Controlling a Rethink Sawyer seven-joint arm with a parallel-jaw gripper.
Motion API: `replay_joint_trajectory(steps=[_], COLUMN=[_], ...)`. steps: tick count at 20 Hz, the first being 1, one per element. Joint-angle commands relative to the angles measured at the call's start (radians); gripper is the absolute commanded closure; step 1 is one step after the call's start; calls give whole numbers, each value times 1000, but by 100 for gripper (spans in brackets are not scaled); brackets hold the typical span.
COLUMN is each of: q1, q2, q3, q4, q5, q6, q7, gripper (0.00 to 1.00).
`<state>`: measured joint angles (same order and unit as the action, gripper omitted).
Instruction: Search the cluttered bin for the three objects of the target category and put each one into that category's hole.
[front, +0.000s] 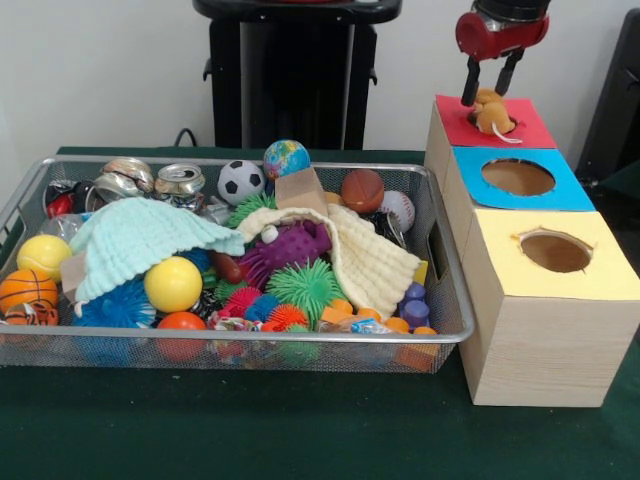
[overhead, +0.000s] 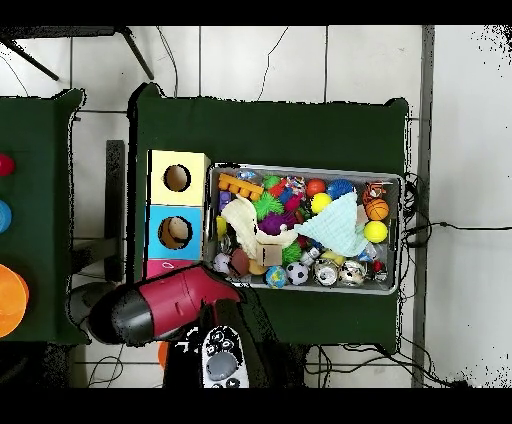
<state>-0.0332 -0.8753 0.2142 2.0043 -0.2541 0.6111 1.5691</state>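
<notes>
The bin (front: 448, 335) is a wide silver wire-mesh basket full of balls, spiky toys, cans and cloths; it also shows in the overhead view (overhead: 400, 182). To its right stands a wooden box with a red hole (front: 520, 125), a blue hole (front: 517, 177) and a yellow hole (front: 555, 251). A tan toy mouse (front: 492, 113) with a white tail sits in the red hole. My gripper (front: 487, 93) hangs right above it, open, one finger on each side of the toy's top. In the overhead view my arm (overhead: 165, 305) hides the gripper and the red hole.
In the bin lie a light blue cloth (front: 140, 240), a cream cloth (front: 375, 265), a purple spiky toy (front: 290, 250), a yellow ball (front: 173, 284), a soccer ball (front: 240, 181) and two cans (front: 180, 182). The pedestal (front: 290, 75) stands behind.
</notes>
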Motion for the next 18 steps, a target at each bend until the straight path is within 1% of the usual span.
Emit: replay_joint_trajectory(steps=[1,18], q1=[-3,12], q2=[-1,5], q3=[-17,-26], q4=[-81,-100], q5=[52,60], q6=[95,117], q7=[168,159], gripper=[0,0])
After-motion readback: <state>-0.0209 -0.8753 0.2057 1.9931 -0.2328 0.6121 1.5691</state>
